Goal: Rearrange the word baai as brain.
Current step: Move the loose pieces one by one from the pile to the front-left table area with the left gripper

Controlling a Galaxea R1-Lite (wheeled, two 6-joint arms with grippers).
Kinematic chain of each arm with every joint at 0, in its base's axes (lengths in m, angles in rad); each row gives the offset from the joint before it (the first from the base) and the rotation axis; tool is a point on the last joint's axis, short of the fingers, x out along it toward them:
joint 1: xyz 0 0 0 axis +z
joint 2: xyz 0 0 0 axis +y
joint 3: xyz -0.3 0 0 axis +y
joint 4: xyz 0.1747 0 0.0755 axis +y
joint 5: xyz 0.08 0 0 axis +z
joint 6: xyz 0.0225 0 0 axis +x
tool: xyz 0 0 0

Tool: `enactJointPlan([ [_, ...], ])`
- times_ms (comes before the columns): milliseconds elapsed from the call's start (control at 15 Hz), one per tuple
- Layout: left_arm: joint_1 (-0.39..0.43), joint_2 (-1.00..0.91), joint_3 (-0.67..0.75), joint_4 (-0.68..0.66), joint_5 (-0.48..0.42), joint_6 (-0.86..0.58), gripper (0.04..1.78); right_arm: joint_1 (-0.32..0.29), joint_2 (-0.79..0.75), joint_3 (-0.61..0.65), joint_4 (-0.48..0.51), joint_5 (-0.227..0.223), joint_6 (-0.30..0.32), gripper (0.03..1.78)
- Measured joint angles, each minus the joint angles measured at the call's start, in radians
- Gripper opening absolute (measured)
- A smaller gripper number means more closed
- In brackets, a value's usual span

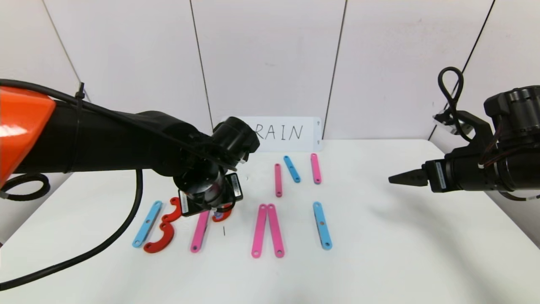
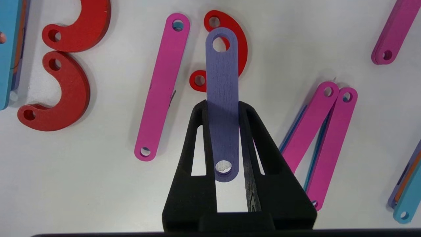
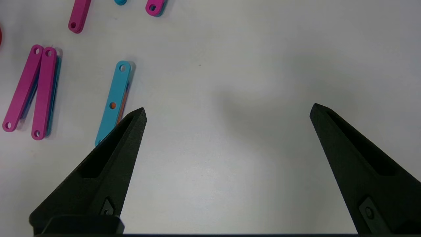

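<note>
Left pincer: pressed together on a purple strip, pinching it across its width; it hangs above the second letter of the word.
Purple strip: lifted off the desk, its free end over a red arc.
Red arc: lies flat just beside a pink strip, the two together forming the second letter.
The word: a row of letters on the near half of the desk, running left to right across the head view.
First letter: a light-blue strip with two red arcs beside it.
Third letter: two pink strips meeting at the far end and splayed at the near end.
Last stroke: a light-blue strip lying alone.
Behind the row: three more strips, pink, light-blue, pink.
White card: stands against the wall, partly hidden by the left arm.
Right pincer: spread wide, holding nothing, raised above the right side of the desk.
</note>
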Motion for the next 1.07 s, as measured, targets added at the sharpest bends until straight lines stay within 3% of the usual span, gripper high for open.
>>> enactJointPlan([
  [1067,-0.084,-0.037,0.219,-0.106,0.005,-0.062,0.27,-0.005,0.007,0.006,-0.026,-0.001,-0.004,1.74],
])
